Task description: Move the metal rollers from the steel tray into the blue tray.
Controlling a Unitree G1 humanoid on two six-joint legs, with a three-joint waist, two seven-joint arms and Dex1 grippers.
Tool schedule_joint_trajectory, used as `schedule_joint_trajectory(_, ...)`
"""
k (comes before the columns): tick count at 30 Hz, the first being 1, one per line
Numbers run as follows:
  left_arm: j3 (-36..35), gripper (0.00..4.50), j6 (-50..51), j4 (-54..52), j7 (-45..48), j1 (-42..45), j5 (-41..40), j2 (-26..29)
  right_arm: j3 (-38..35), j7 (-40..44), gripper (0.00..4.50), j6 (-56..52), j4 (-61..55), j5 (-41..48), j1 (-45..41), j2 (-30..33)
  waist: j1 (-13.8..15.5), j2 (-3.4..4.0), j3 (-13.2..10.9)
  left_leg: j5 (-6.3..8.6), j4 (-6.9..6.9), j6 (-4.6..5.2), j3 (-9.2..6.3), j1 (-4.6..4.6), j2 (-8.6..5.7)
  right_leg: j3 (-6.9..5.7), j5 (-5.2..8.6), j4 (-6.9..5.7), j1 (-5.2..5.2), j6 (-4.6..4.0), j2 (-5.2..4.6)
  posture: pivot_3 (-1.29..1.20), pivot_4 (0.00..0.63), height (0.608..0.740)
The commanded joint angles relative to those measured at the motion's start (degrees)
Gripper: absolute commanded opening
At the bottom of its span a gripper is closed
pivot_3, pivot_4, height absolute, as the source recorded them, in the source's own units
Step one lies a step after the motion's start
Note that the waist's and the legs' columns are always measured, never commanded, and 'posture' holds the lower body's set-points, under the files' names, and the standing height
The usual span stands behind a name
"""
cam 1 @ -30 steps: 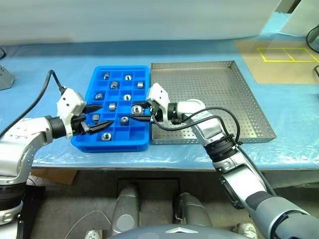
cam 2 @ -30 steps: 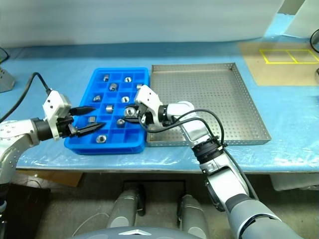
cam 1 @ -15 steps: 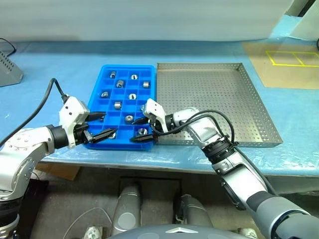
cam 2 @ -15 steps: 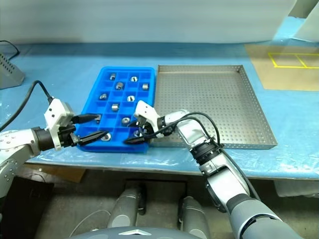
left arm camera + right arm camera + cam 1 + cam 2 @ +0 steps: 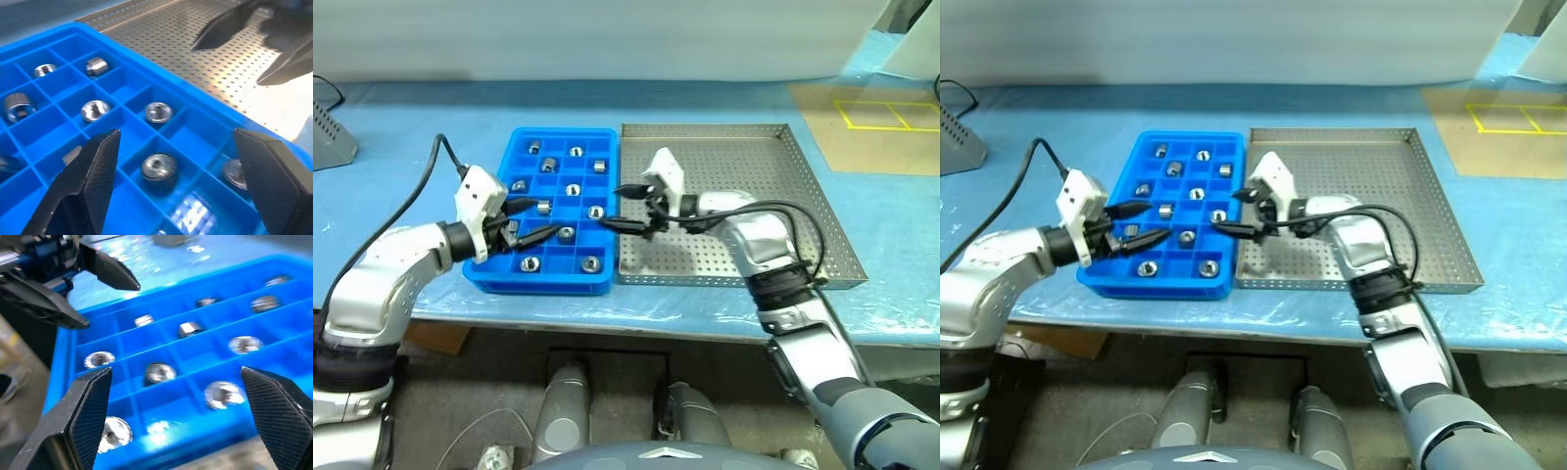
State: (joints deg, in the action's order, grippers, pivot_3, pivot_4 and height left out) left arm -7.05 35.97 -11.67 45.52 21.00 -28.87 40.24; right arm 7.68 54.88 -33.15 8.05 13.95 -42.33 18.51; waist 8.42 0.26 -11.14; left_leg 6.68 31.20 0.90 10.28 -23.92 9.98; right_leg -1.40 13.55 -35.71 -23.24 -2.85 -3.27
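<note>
No brand, label or readable writing shows on either tray, the rollers or the grippers; the only marking is a pair of yellow outlined rectangles (image 5: 889, 114) on a tan mat at the far right of the bench.

The blue tray (image 5: 501, 276) lies on the blue-covered bench with its long axis running near to far, its right edge just beside the left rim of the steel tray (image 5: 822, 211). The steel tray is a broad square, its perforated floor showing no rollers in the head views.

The metal rollers (image 5: 567, 233) sit in the blue tray's compartments, one to a cell. About ten can be counted, scattered from the far rows to the near row. Most stand on end with the central hole facing up, as the two in the near row do (image 5: 590, 262). At least one in the middle rows (image 5: 543, 206) lies on its side, its axis roughly level; which way it points cannot be told.

The left gripper (image 5: 532, 218) hovers over the left half of the blue tray, pointing right, fingers spread apart and holding nothing. The right gripper (image 5: 621, 206) hangs over the seam between the two trays, pointing left, its fingers likewise parted wide and empty. The two grippers face each other across the blue tray, apart.
</note>
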Motion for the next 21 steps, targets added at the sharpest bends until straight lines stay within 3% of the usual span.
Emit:
schedule_joint_trajectory(1, 1.28, 3.87, -3.43, 3.20, -1.80, 4.63, 1.48, -3.74, -4.78, -5.88, 4.33, -0.67, -1.69, 0.48, 1.72, 1.32, -0.26, 0.00, 0.00, 0.01, 0.02, 0.01, 0.00, -0.02, -0.01, 0.00, 0.00, 0.00, 0.00, 0.00, -0.01, 0.03, 0.150, 0.740)
schedule_joint_trajectory(7, 5.65, 3.87, -7.86, 11.67, -3.45, 12.21, 4.85, -12.74, -8.32, -11.13, 4.33, -2.51, -7.73, 1.26, 5.63, 4.01, -1.37, -0.01, 0.01, 0.00, 0.12, 0.01, 0.00, -0.06, -0.05, -0.01, -0.02, -0.04, 0.04, -0.01, -0.05, -0.04, 0.150, 0.740)
schedule_joint_trajectory(12, 5.89, 3.87, -11.16, 18.81, -5.58, 18.58, 6.18, -18.69, -11.03, -18.18, 4.33, -0.77, -6.33, 1.16, 3.38, 0.93, -3.46, -0.01, 0.01, -0.01, 0.13, 0.03, 0.00, -0.03, 0.00, -0.01, -0.04, -0.08, 0.00, -0.03, -0.01, -0.09, 0.150, 0.740)
schedule_joint_trajectory(21, 7.33, 3.87, -13.21, 22.38, -2.13, 20.78, 7.89, -19.78, -8.71, -20.95, 4.33, -0.28, -7.36, 0.18, 3.98, -0.14, -4.61, -0.01, 0.01, 0.09, 0.14, 0.25, 0.03, -0.08, -0.01, -0.04, -0.03, -0.01, 0.00, -0.09, -0.01, -0.11, 0.150, 0.740)
